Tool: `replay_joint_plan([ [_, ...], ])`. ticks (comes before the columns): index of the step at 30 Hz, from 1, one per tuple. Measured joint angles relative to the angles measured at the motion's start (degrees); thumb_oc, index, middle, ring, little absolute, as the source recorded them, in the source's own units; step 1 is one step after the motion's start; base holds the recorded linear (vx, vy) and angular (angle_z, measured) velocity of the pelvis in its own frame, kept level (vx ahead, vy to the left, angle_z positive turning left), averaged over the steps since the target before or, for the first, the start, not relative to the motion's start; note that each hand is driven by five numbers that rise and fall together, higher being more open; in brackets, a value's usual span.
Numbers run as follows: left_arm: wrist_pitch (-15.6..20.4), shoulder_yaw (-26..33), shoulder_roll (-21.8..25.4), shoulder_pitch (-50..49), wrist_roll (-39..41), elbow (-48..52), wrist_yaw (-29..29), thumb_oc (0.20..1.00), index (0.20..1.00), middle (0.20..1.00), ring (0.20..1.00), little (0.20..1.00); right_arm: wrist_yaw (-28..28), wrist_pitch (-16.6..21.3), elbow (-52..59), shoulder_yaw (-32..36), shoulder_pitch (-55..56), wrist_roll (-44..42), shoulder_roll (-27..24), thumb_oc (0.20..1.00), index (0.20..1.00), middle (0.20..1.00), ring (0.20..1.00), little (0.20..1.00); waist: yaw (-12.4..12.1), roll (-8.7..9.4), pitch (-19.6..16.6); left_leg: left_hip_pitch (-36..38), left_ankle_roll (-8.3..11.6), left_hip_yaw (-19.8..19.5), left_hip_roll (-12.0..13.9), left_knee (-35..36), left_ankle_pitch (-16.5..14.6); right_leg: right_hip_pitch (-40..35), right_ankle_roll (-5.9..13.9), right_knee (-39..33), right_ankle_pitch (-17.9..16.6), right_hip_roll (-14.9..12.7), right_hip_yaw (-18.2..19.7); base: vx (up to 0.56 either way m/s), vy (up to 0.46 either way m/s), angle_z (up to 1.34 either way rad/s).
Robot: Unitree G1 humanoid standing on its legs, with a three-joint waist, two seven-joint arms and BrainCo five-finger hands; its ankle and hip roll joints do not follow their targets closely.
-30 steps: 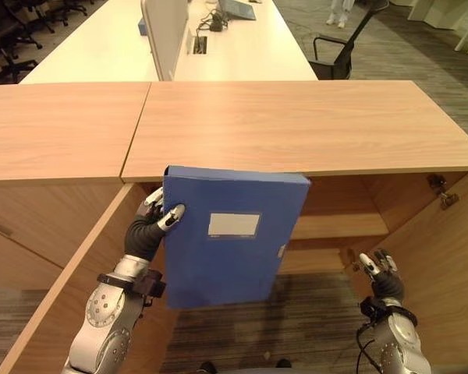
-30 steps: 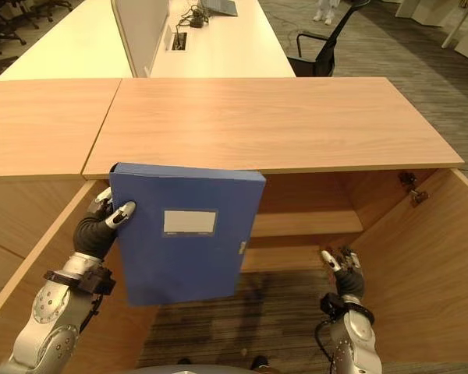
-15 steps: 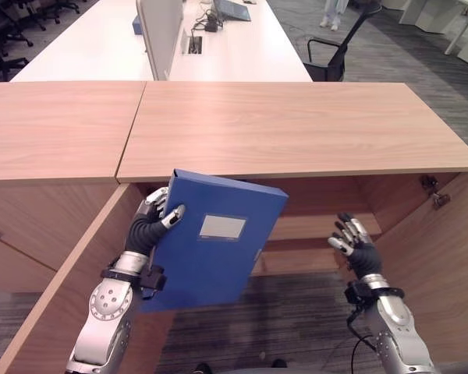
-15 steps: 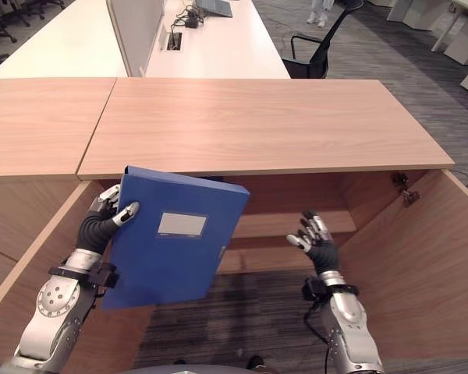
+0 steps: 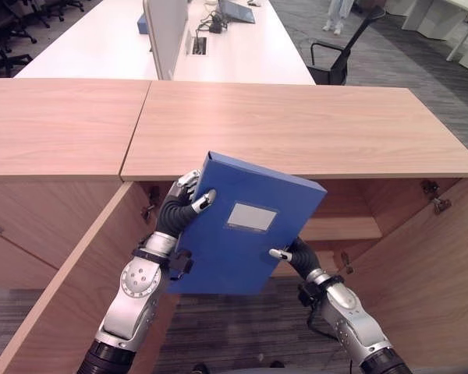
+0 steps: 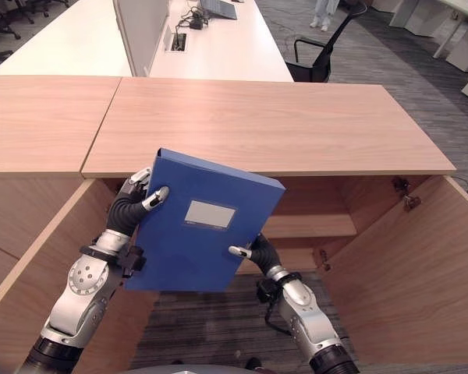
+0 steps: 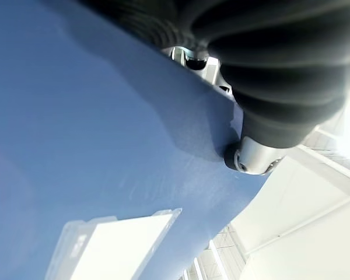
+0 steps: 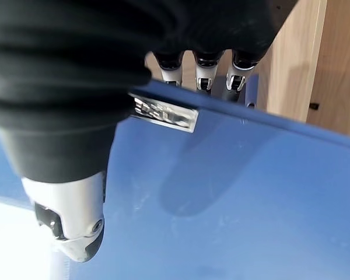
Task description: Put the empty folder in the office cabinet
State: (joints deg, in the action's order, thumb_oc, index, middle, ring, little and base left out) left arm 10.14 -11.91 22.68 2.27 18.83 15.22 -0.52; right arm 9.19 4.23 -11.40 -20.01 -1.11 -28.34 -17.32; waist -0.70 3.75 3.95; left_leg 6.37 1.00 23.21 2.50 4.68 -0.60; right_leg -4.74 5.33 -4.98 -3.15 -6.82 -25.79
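**Q:** Where is the flat blue box-file folder with a white label pocket (image 5: pixel 246 234), and how is it held?

**A:** It sits at the centre of the head views, tilted, with its upper left corner highest, in front of the open light-wood office cabinet (image 5: pixel 335 226). It is outside the cabinet, overlapping the front edge of the cabinet's wooden top (image 5: pixel 296 125).

**Q:** State of the left hand?

**A:** The left hand (image 5: pixel 189 204) is clamped on the folder's upper left edge. The thumb lies curled on the front face and the fingers wrap behind the edge. In the left wrist view the thumb tip (image 7: pixel 254 158) presses on the blue cover.

**Q:** State of the right hand?

**A:** The right hand (image 6: pixel 253 251) is open around the folder's lower right edge, just beside the small metal clasp (image 8: pixel 163 112). In the right wrist view the thumb (image 8: pixel 70 219) lies on the front face and the fingers (image 8: pixel 202 73) hook over the edge behind it.

**Q:** Cabinet contents?

**A:** The cabinet doors stand open at the lower left and lower right of the frame. One wooden shelf (image 5: pixel 339 228) shows inside, right of centre; nothing is seen on its visible part. The folder hides the left part of the interior.

**Q:** Surroundings?

**A:** A long white desk (image 5: pixel 218 47) with a grey divider panel (image 5: pixel 165 31) at upper centre; a black office chair (image 5: pixel 339 54) at upper right.
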Motion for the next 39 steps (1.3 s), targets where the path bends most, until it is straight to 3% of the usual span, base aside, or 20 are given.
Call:
replay_joint_plan([
  [7, 0.86, -3.54, 0.09, 3.20, 1.35, 0.00, -0.07, 0.200, 0.200, 0.200, 0.200, 0.200, -0.62, -0.04, -4.96, -1.97, -4.06, -4.06, 0.29, 1.000, 1.000, 1.000, 1.000, 1.000, -0.92, -0.68, 0.46, 0.02, 0.00, -0.12, 0.00, -0.11, 0.00, -0.32, 0.00, 0.00, 0.00, -0.06, -0.16, 0.00, 0.000, 0.00],
  [8, 0.82, -3.59, 0.24, 3.91, 2.06, 0.00, -0.08, 0.200, 0.200, 0.200, 0.200, 0.200, -0.68, -0.04, -4.96, -2.05, -4.51, -4.37, 0.24, 0.526, 0.526, 0.526, 0.526, 0.526, -1.41, -0.99, 0.77, -0.02, 0.00, -0.13, 0.00, -0.12, 0.00, -0.38, -0.01, 0.00, 0.00, -0.05, -0.19, 0.00, 0.000, 0.00],
  [9, 0.82, -3.58, 0.49, 4.31, 2.25, 0.00, -0.11, 0.200, 0.200, 0.200, 0.200, 0.200, -0.68, -0.02, -4.95, -2.04, -4.83, -4.51, 0.20, 0.200, 0.200, 0.200, 0.200, 0.200, -1.54, -1.11, 0.86, -0.01, 0.00, -0.16, 0.00, -0.14, 0.00, -0.37, -0.01, 0.00, 0.00, -0.04, -0.20, 0.00, -0.008, 0.04],
  [17, -1.44, -4.54, 1.44, 6.77, 12.94, -5.65, -1.68, 0.200, 0.200, 0.200, 0.200, 0.200, 0.95, 0.01, -4.98, -2.45, -3.11, -15.38, -0.19, 0.200, 0.200, 0.200, 0.200, 0.200, -1.31, -1.39, 1.17, -0.05, 0.00, -0.34, -0.05, -0.08, 0.00, -0.44, -0.02, 0.00, 0.00, -0.09, -0.40, 0.00, 0.000, 0.01],
  [18, -1.52, -5.72, 2.28, 7.24, 14.76, -6.31, -2.51, 0.360, 0.360, 0.360, 0.360, 0.360, 0.99, 0.14, -5.22, -2.45, -2.33, -16.80, -0.11, 0.200, 0.200, 0.200, 0.200, 0.200, -1.22, -1.46, 1.21, 0.01, 0.00, -0.36, -0.05, -0.09, 0.00, -0.35, -0.02, 0.00, 0.00, -0.11, -0.40, 0.00, 0.000, 0.00],
  [19, -1.79, -6.46, 2.84, 7.39, 15.22, -6.65, -3.21, 1.000, 1.000, 1.000, 1.000, 1.000, 1.61, 0.07, -5.89, -2.54, -1.55, -17.93, 0.16, 0.200, 0.200, 0.200, 0.200, 0.200, -1.30, -1.55, 1.27, 0.07, 0.00, -0.37, -0.07, -0.08, 0.00, -0.36, -0.02, 0.00, 0.01, -0.11, -0.42, 0.00, 0.000, 0.00],
  [23, -5.86, -10.85, 5.81, 1.46, 20.83, -8.94, -8.63, 1.000, 1.000, 1.000, 1.000, 1.000, 6.54, -1.81, -11.94, 0.31, 9.36, -24.56, 4.49, 0.200, 0.200, 0.200, 0.200, 0.200, -0.09, -2.82, 2.01, 0.15, 0.00, -0.22, -0.10, -0.03, 0.00, -0.31, -0.03, 0.00, 0.04, -0.13, -0.30, 0.00, -0.002, -0.01],
  [25, -6.96, -10.70, 4.09, -5.47, 22.53, -9.51, -10.15, 1.000, 1.000, 1.000, 1.000, 1.000, 4.81, -2.40, -15.72, 7.22, 13.27, -29.15, 9.24, 0.200, 0.200, 0.200, 0.200, 0.200, 1.04, -2.94, 1.94, 0.25, 0.01, 0.03, -0.07, 0.10, 0.00, -0.43, -0.15, 0.00, 0.15, -0.19, -0.07, 0.02, -0.013, -0.06],
  [29, -8.34, -6.94, 4.48, -15.09, 25.21, -11.01, -11.40, 1.000, 1.000, 1.000, 1.000, 1.000, 0.77, 1.12, -19.10, 23.62, 13.92, -34.61, 10.57, 0.200, 0.200, 0.200, 0.200, 0.200, 1.96, -4.09, 0.59, 0.60, 0.01, 0.20, -0.05, 0.16, 0.00, -0.41, -0.10, -0.02, 0.17, -0.38, 0.05, 0.03, -0.005, -0.04],
  [31, -8.66, -5.72, 4.51, -16.70, 25.57, -11.84, -11.37, 1.000, 1.000, 1.000, 1.000, 1.000, -0.11, 2.02, -25.30, 24.88, 14.08, -35.80, 9.98, 0.200, 0.200, 0.200, 0.200, 0.200, 1.86, -4.29, -0.38, 0.59, 0.01, 0.10, -0.04, 0.12, 0.00, -0.44, -0.12, -0.01, 0.16, -0.20, 0.12, 0.02, -0.046, 0.01],
  [34, -8.75, -3.64, 2.08, -17.06, 25.57, -15.36, -11.67, 1.000, 1.000, 1.000, 1.000, 1.000, 0.41, 0.34, -36.39, 24.19, 12.75, -35.22, 10.26, 0.200, 0.200, 0.200, 0.200, 0.200, 2.03, -3.83, -1.45, 0.48, 0.06, 0.15, 0.00, 0.06, 0.01, -0.35, -0.08, -0.01, 0.20, -0.02, 0.26, 0.01, -0.049, 0.00],
  [39, -9.75, -2.85, 1.77, -18.29, 23.54, -18.94, -11.17, 1.000, 1.000, 1.000, 1.000, 1.000, -0.73, -2.30, -37.30, 22.20, 12.94, -34.14, 10.43, 0.200, 0.200, 0.200, 0.200, 0.200, 1.87, -3.41, -1.65, -0.06, 0.04, 0.29, 0.17, -0.10, 0.04, 0.16, 0.19, -0.04, 0.40, -0.23, 0.17, 0.02, -0.059, -0.03],
])
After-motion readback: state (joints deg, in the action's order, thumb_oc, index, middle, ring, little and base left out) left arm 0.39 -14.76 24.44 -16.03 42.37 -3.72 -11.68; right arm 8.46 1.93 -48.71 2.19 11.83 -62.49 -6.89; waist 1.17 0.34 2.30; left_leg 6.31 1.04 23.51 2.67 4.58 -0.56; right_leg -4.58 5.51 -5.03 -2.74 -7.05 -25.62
